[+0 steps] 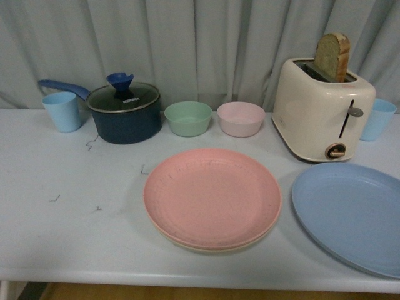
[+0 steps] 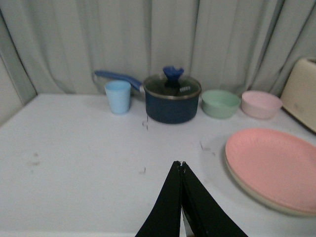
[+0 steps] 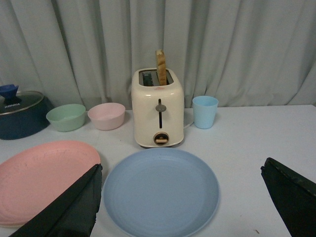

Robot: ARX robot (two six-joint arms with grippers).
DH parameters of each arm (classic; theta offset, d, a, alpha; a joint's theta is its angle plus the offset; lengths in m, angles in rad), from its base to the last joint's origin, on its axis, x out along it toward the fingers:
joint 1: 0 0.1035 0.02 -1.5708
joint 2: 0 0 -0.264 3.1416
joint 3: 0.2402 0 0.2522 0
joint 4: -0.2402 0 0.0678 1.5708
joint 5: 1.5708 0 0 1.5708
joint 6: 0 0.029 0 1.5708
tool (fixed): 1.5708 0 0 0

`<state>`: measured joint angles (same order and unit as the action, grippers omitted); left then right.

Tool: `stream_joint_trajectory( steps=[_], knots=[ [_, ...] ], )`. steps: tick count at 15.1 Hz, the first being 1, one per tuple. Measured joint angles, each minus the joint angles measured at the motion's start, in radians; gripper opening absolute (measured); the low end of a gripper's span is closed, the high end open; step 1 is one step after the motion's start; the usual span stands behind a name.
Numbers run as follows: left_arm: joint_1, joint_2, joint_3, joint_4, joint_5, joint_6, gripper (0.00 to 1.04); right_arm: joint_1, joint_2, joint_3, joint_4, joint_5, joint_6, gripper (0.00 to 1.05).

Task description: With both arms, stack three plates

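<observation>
The pink plate [image 1: 212, 197] lies on the beige plate [image 1: 206, 245], whose rim shows under its near edge, at the table's middle. The blue plate [image 1: 353, 212] lies alone to their right, in front of the toaster. Neither arm shows in the front view. In the left wrist view my left gripper [image 2: 180, 165] is shut and empty over bare table, left of the pink plate [image 2: 276, 165]. In the right wrist view my right gripper [image 3: 181, 170] is open wide and empty, its fingers either side of the blue plate [image 3: 160, 190].
A cream toaster [image 1: 322, 112] with a bread slice stands behind the blue plate. A mint bowl [image 1: 187, 117], a pink bowl [image 1: 240, 118], a dark blue lidded pot [image 1: 124, 111] and two light blue cups [image 1: 62, 110] [image 1: 377, 119] line the back. A grey curtain hangs behind.
</observation>
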<state>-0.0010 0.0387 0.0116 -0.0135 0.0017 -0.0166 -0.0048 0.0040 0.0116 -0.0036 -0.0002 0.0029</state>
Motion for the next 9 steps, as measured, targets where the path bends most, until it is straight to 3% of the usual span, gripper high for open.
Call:
stream_joint_trajectory(
  steps=[2,3,9],
  knots=[
    [0.0,-0.031,0.0,0.003,-0.001,0.001,0.02,0.0,0.0,0.0,0.001,0.0,0.0,0.98],
    [0.0,-0.031,0.0,0.006,-0.002,0.0,0.08,0.0,0.0,0.0,0.0,0.0,0.0,0.98],
    [0.0,-0.031,0.0,0.01,-0.002,0.0,0.84,-0.003,0.006,0.005,-0.029,-0.01,0.005,0.98]
  ],
)
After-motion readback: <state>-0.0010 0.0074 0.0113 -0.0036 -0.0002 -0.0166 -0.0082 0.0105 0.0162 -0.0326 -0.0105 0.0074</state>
